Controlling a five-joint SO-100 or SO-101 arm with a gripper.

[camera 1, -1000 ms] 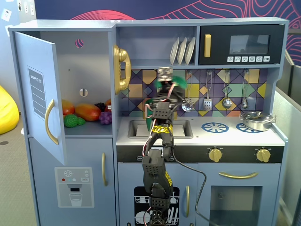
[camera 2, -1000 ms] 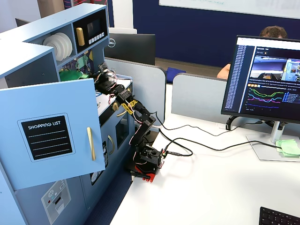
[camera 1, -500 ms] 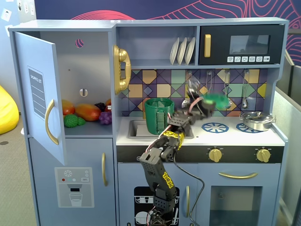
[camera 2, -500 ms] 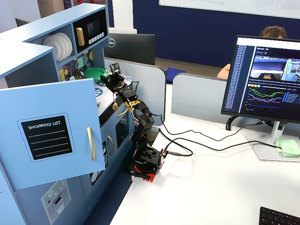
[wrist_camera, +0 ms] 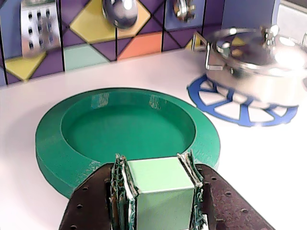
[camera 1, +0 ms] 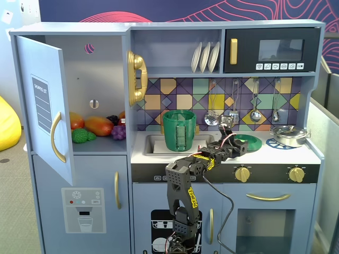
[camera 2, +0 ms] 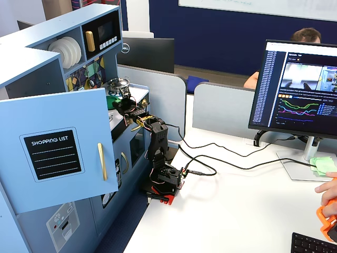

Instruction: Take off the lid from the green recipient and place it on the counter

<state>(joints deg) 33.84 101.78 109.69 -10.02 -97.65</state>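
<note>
Reaching up from its base and forward over the counter (camera 1: 296, 153), the gripper (wrist_camera: 157, 184) has its jaws clamped on the pale handle of the lid (wrist_camera: 125, 129), lying upside down beside the silver pan (camera 1: 288, 136), with the green recipient (camera 1: 179, 130) uncovered by the sink.

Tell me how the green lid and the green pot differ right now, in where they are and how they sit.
The lid is a flat disc lying on the counter beside the silver pan; the green pot is tall and upright at the sink recess. The gripper grips the lid's pale handle block; the pot is untouched. The lid rests hollow side up, while the pot stands uncovered. Both are green plastic.
</note>
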